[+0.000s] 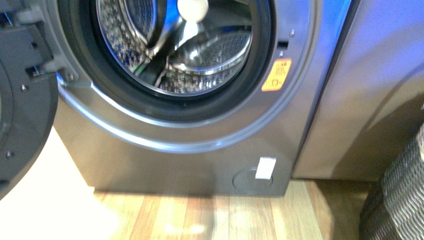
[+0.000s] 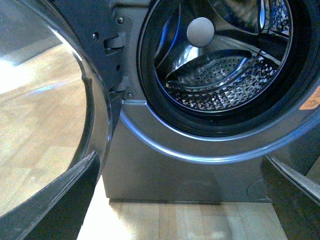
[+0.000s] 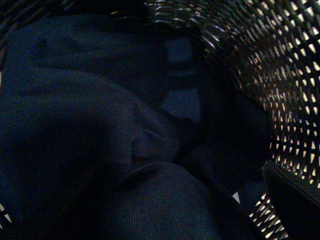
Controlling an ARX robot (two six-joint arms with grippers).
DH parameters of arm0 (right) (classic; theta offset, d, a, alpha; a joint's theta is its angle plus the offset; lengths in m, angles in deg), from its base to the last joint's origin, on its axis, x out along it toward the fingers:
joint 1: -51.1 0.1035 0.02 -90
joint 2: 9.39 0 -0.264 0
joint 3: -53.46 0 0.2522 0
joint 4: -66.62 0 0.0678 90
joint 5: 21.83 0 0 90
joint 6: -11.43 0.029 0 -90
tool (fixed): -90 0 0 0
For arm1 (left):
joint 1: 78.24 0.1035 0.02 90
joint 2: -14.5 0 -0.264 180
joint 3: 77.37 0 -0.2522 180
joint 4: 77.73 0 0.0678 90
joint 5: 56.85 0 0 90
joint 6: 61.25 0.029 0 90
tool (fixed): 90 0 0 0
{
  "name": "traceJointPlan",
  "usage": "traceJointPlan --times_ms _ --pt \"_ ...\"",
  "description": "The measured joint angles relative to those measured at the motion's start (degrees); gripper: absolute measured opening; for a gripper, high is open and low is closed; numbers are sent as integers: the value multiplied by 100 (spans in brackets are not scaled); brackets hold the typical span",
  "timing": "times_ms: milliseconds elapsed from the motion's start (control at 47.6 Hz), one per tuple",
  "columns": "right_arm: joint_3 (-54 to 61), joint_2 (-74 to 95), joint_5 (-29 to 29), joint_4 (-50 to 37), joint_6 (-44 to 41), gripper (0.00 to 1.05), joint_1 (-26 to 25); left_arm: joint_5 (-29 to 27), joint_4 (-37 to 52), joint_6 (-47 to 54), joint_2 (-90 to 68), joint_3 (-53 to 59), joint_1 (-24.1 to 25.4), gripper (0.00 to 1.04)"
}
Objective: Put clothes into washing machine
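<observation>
Washing machine [image 1: 200, 150] door [image 1: 20, 125] open, ready for loading. Your left hand [image 2: 180, 200] apart, empty. Your right hand [image 3: 160, 210] down in basket [image 3: 280, 75] over clothes [image 3: 100, 125] to grab; fingers apart or together, can't tell.

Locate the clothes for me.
The clothes lie crumpled inside the wicker basket (right wrist view); the basket sits lower right in the front view, right of the washing machine.

Looks like a home laundry corner. 1 silver-grey front-load washing machine [image 1: 200, 150] with perforated steel drum [image 1: 200, 55] and orange warning sticker [image 1: 276, 75], door [image 1: 25, 125] swung open. It sits on a light wood plank floor [image 1: 200, 215]. Plain grey cabinet [image 1: 360, 100] just beside it, woven wicker basket [image 1: 397, 195] near that. Right wrist view: dark navy clothes [image 3: 100, 125] piled inside wicker weave.
</observation>
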State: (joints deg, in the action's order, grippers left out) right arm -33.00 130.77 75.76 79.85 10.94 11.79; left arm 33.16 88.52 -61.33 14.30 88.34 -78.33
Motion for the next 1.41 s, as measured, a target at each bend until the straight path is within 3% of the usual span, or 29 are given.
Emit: traceJointPlan --times_ms 441,1406 --pt "-1224 1401 -306 382 245 97 433 0 0 -2 0 0 0 98" --pt "-2470 2973 -146 546 474 97 516 0 0 0 0 0 0 98"
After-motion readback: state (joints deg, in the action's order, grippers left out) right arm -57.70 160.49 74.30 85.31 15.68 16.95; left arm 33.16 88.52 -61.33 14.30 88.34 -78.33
